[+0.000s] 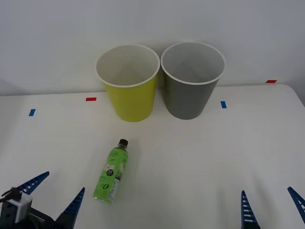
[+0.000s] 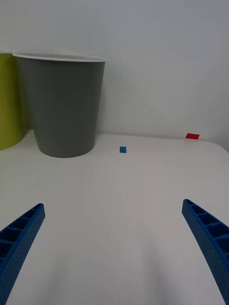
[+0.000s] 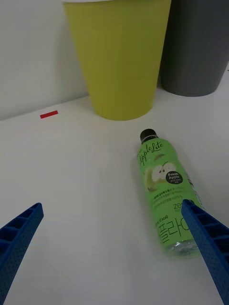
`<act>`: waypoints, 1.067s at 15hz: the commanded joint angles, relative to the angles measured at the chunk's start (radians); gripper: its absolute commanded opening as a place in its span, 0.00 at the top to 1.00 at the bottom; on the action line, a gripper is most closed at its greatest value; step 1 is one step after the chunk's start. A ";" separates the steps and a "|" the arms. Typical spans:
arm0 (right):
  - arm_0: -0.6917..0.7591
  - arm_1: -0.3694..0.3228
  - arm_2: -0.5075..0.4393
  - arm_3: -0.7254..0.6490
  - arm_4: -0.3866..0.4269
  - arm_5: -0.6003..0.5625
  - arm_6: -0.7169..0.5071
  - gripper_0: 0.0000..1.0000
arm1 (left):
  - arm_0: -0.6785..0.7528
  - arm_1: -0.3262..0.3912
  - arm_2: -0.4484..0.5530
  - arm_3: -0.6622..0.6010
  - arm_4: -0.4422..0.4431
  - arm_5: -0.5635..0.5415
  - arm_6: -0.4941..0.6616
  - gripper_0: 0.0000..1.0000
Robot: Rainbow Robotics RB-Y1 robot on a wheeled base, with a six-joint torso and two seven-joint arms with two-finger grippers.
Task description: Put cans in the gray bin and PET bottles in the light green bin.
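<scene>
Front: bottle [image 1: 112, 171] lying on counter [image 1: 200, 152], cap toward green bin [image 1: 128, 83]; gray bin [image 1: 191, 80] touching or nearly touching beside it. Left hand [image 1: 51, 194] spread open just beside bottle's base; right hand [image 1: 270, 204] open, well apart.
Right wrist: open counter ahead, far edge just past gray bin [image 2: 62, 107].
Left wrist: bottle [image 3: 168, 193] by one finger [image 3: 210, 243]. Risk: round bottle rolling if nudged off-centre; wrong bin, rims adjacent.
</scene>
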State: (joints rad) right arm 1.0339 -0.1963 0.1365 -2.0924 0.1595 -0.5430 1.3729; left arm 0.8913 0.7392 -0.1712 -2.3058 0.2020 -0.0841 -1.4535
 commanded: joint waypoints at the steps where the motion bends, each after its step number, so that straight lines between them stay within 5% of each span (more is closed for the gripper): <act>1: 0.000 0.000 0.000 0.000 0.000 0.000 0.000 0.00 | -0.060 0.065 0.006 -0.037 0.028 0.124 0.064 0.00; 7: 0.000 0.000 0.000 0.000 0.000 0.000 0.000 0.00 | -0.236 0.195 0.025 -0.219 0.063 0.607 0.309 0.00; 10: 0.000 0.000 0.000 0.000 0.000 0.000 0.000 0.00 | -0.347 0.259 0.027 -0.245 0.224 0.768 0.334 0.00; 16: 0.000 0.000 0.000 0.000 0.000 0.000 0.000 0.00 | -0.552 0.275 0.025 -0.245 0.441 1.035 0.369 0.00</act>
State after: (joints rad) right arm 1.0339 -0.1963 0.1365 -2.0924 0.1595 -0.5430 1.3729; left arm 0.3696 1.0145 -0.1456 -2.5512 0.6151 0.9177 -1.0969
